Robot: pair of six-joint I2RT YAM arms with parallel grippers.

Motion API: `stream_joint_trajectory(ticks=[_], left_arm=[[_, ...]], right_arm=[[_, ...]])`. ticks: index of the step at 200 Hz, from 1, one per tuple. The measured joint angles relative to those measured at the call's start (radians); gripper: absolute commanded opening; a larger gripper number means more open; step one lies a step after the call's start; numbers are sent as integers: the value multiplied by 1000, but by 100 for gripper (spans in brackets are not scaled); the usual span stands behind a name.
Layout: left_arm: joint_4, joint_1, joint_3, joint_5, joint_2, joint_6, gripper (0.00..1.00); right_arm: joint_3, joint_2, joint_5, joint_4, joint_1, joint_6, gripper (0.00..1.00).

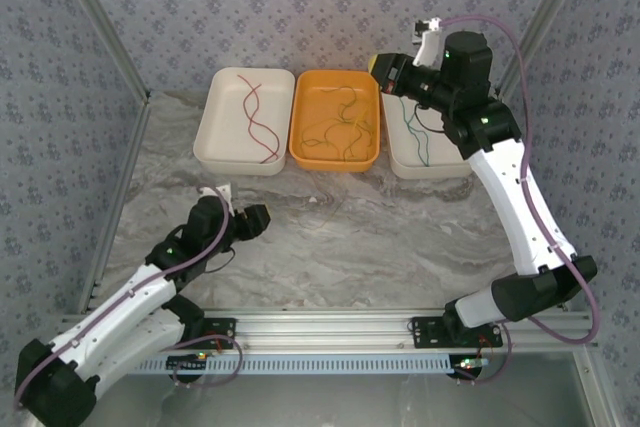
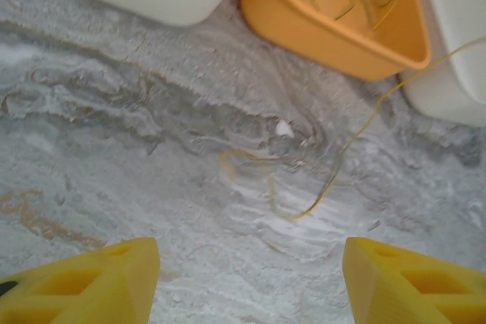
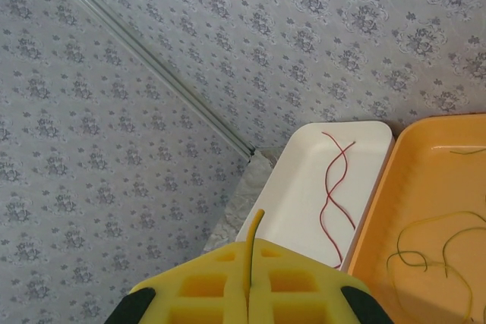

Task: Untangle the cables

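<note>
Lying just ahead of the spread left tool [image 2: 247,263], the yellow wire [image 2: 334,180] runs off rightward, while the right tool [image 3: 250,256] pinches a yellow wire [image 3: 254,233].

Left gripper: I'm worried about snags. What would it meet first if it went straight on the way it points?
Likely the loose yellow wire on the table, lying ahead of the left gripper and short of the orange tray; depth is unclear.
</note>
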Motion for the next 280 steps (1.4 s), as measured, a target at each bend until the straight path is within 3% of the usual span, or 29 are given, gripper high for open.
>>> stream_joint_trajectory(ticks=[39,91,138,173,214,270,280], left_arm=[[-31,0,53,-33,216,-37,73],[2,-83,157,-100,439,-298,75],[-32,-111,476,-127,709,-448,74],[-107,-124,679,-129,935,-465,69],[-136,-129,711,-123,1060,-469,61],[-179,-148,785,-136,1141,-476,40],[-178,-148,785,-139,1145,-474,31]], right_arm=[[-20,-2,-4,4,0,-14,0],[-101,-51,-5,24,0,-22,0],[-201,-134,-7,39,1,-22,0],[-245,-193,-7,45,1,-22,0],[-269,-240,-7,48,1,-22,0],[-327,-278,-7,53,1,-21,0],[-335,-282,-7,54,1,-21,0]])
